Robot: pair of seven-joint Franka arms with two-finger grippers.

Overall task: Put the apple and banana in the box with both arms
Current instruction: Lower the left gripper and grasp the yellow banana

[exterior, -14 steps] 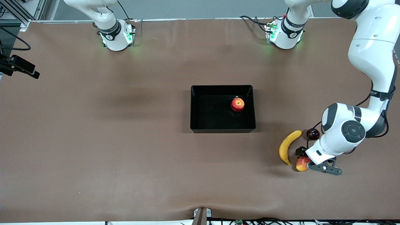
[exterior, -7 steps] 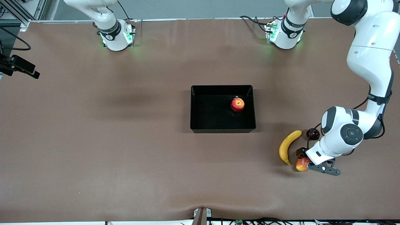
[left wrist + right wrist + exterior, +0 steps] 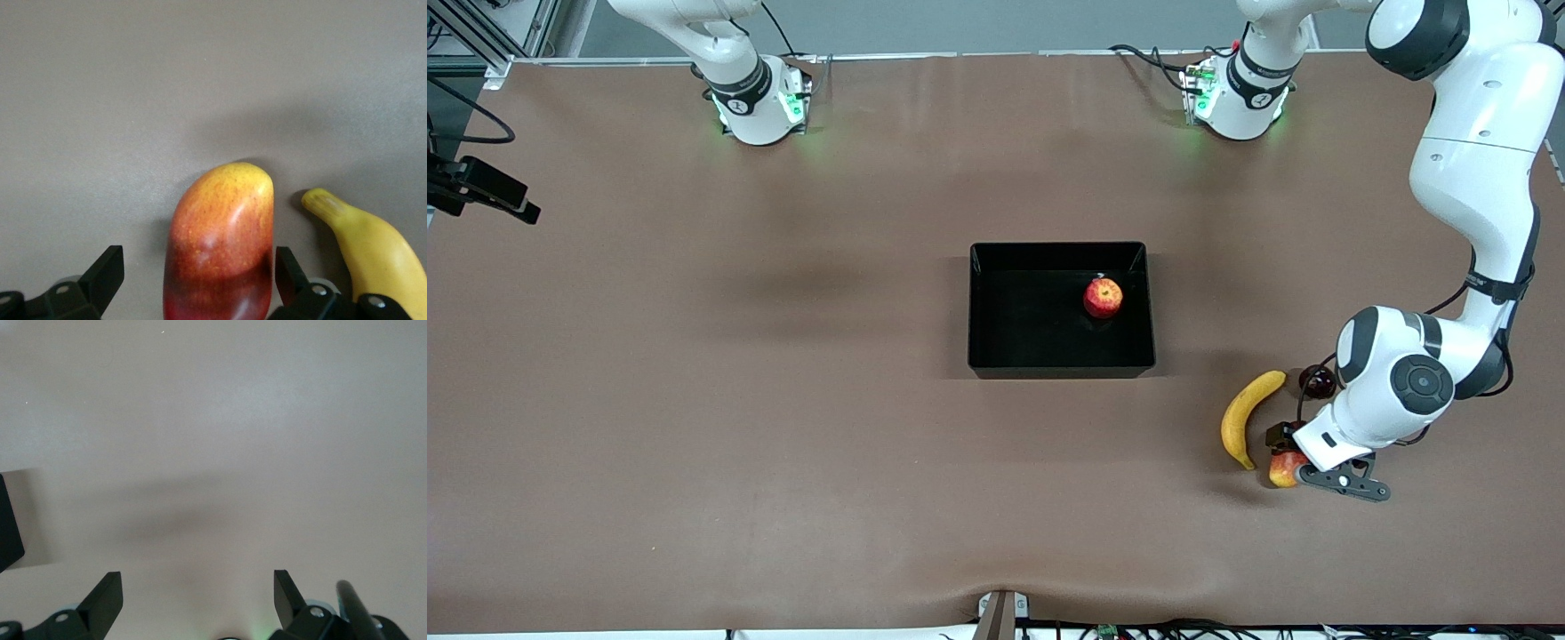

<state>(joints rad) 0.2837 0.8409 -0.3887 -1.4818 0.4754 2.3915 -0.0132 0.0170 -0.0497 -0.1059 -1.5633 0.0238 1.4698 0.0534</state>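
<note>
The apple (image 3: 1103, 297) lies inside the black box (image 3: 983, 307) at mid-table, close to the wall on the left arm's end. The yellow banana (image 3: 1246, 416) lies on the table nearer to the front camera than the box, toward the left arm's end. My left gripper (image 3: 1288, 455) is low beside the banana's nearer tip. In the left wrist view it (image 3: 198, 273) stands open, one finger on each side of an oblong red-and-yellow fruit (image 3: 220, 247), with the banana (image 3: 370, 250) just outside one finger. My right gripper (image 3: 198, 593) is open over bare table and holds nothing.
A small dark red round fruit (image 3: 1317, 381) sits by the banana's farther tip, partly under the left arm's wrist. The oblong fruit (image 3: 1280, 471) lies almost against the banana. My black right gripper (image 3: 480, 191) juts in at the right arm's end.
The left arm has shifted slightly and its hand has crept over the oblong fruit, covering a little more of it. The fruits, the box and the right arm have not moved.
</note>
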